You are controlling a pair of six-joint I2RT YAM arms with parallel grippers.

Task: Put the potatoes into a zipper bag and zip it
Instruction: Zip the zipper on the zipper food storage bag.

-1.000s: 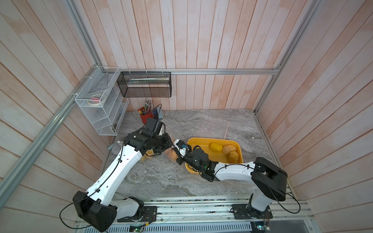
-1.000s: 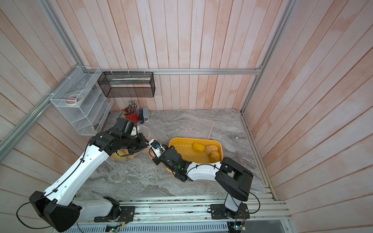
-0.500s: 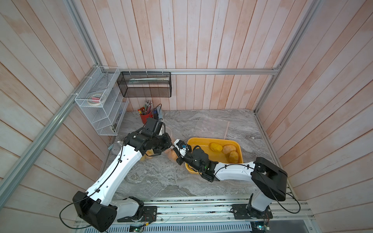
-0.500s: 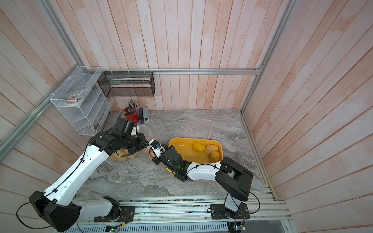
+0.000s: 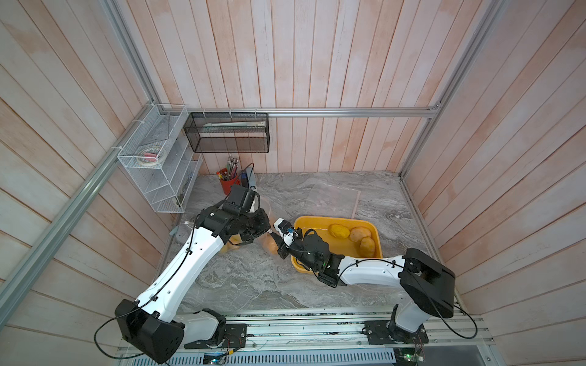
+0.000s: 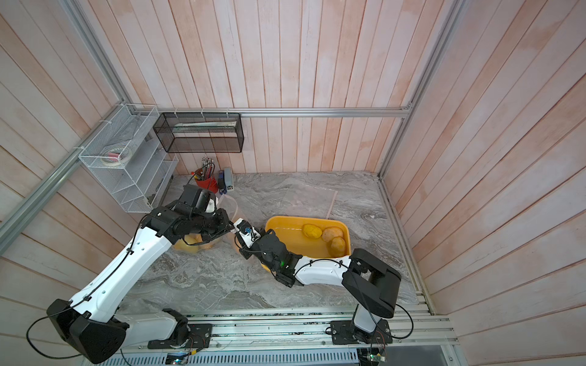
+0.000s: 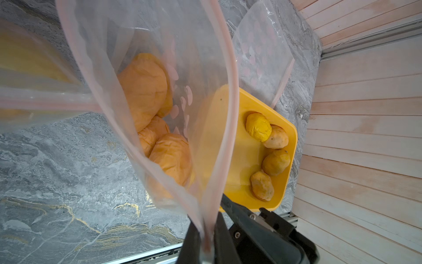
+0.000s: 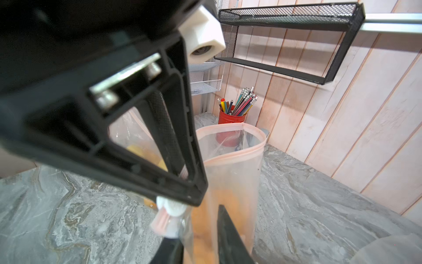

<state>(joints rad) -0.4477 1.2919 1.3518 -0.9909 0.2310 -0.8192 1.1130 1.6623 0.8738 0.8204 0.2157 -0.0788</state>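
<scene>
Left wrist view: left gripper (image 7: 205, 242) clamped tight on the pink zipper rim of the zipper bag (image 7: 194, 68), with both layers of the rim pinched between its fingers. The bag mouth gapes wide from that pinch. Several tan-orange potatoes (image 7: 143, 86) sit piled at the bottom of the bag, touching each other. Beside the bag is the yellow tray (image 7: 246, 155), with four more potatoes in it, one yellow (image 7: 258, 126) and three browner, bunched along one end wall. A second bag (image 7: 262, 52), flat and clear, lies on the marble table (image 7: 57, 182) just past the tray. Right wrist view: right gripper (image 8: 194, 224) is at the bag's side, fingers (image 8: 228, 240) parted with the bag's film in the gap, so not clamped as far as shown. The bag (image 8: 230, 173) stands upright with its rim looped open and orange showing through the wall. A white piece sits on the pink strip right at the left gripper's tip; I can't tell what it is. Behind the bag are a red pencil cup (image 8: 230, 121) and, on the wall, a black mesh shelf (image 8: 285, 16). In both top views the arms meet just beside the tray (image 5: 317, 228), the bag is mostly hidden under the left arm, and only three tray potatoes (image 5: 339, 230) show clear of the right arm. A white wire rack (image 5: 158, 164) hangs on the side wall.
</scene>
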